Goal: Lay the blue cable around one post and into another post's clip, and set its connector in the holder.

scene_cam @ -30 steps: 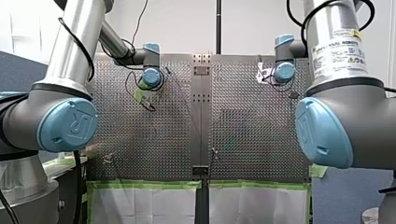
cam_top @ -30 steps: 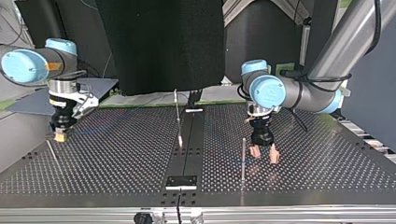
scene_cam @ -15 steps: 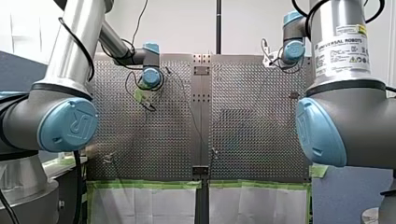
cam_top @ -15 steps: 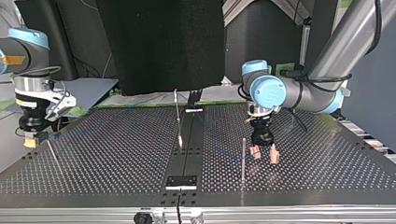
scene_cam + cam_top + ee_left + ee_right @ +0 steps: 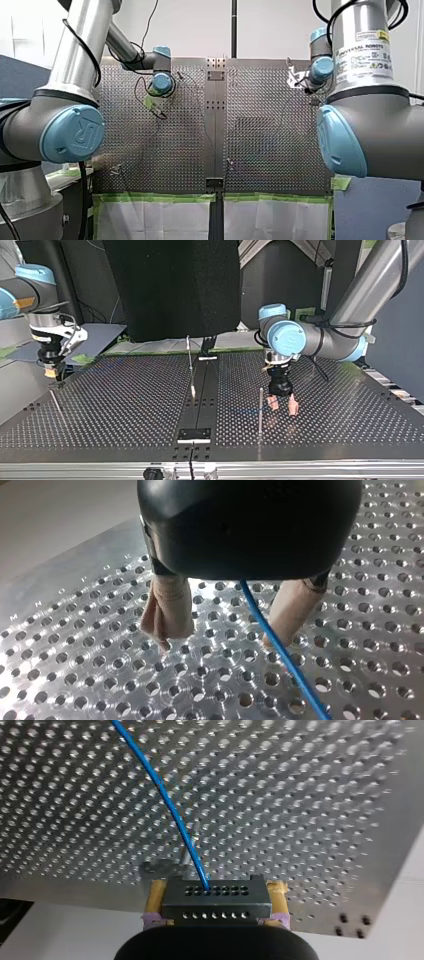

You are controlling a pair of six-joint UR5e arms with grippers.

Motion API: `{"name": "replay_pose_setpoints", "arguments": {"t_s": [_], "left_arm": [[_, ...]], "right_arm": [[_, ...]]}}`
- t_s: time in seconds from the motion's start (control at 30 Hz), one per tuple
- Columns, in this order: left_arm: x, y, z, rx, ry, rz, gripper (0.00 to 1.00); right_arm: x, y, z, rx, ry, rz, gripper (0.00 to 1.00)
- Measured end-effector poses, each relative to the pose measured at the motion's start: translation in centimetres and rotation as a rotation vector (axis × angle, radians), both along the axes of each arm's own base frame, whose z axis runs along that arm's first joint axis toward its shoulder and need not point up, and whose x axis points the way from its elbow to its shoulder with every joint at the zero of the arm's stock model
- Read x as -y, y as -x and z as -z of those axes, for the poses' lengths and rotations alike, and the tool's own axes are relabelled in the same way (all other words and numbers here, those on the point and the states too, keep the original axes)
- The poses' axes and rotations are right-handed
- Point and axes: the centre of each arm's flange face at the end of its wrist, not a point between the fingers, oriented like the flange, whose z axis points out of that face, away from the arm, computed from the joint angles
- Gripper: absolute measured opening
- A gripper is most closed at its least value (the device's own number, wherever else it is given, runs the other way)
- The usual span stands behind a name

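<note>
table (image 5: 125, 432): closest thing to you in the top view is its perforated front edge, with a dark strip running away down the middle.
dark plate (image 5: 194, 434): sits flat on that strip, close to the front edge.
tall post (image 5: 260, 410): thin and upright, just past the plate, on the top view's right half.
left gripper (image 5: 282, 406): right beside the tall post, pointing down, low over the table. Your beige pads (image 5: 167, 607) are spread wide and pinching nothing.
blue cable (image 5: 280, 655): in the left wrist view it comes out from under the gripper body, passes between the spread pads nearer to one of them, and runs on across the holes. Can't tell if it actually brushes that pad.
leaning rod (image 5: 55, 402): thin and tilted, near the top view's left edge, well apart from the tall post.
middle post (image 5: 190, 365): further back, beside the strip, thin and slightly tilted.
right gripper (image 5: 50, 373): way back near the table's far left corner in the top view, above the leaning rod's top end. Your yellow pads (image 5: 156, 895) are pressed onto both ends of the connector.
connector (image 5: 216, 897): black block with rows of small holes, held off the table. The blue cable leaves its face and arcs away over the holes.
grey fitting (image 5: 161, 867): small, on the table just ahead of the connector in the right wrist view.
black curtain (image 5: 172, 285): behind all of it.
</note>
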Motion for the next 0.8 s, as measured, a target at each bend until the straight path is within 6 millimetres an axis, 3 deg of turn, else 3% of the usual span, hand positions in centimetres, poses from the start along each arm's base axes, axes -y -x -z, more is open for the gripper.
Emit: {"name": "replay_pose_setpoints", "arguments": {"t_s": [0.17,0.53,0.67,0.8], "left_arm": [[0.2,0.1,0.0,-0.001,0.007,0.012,1.00],[0.6,0.2,0.0,0.001,0.015,0.024,1.00],[0.8,0.3,0.0,-0.003,0.012,0.024,1.00],[0.9,0.4,0.1,-0.007,0.011,0.026,1.00]], "right_arm": [[1.5,1.7,1.0,0.029,0.008,-0.004,0.01],[4.5,7.1,0.9,0.070,0.092,-0.004,0.01],[5.9,9.4,2.3,0.067,0.104,-0.007,0.01],[6.7,10.1,4.5,0.051,0.082,-0.033,0.01]]}}
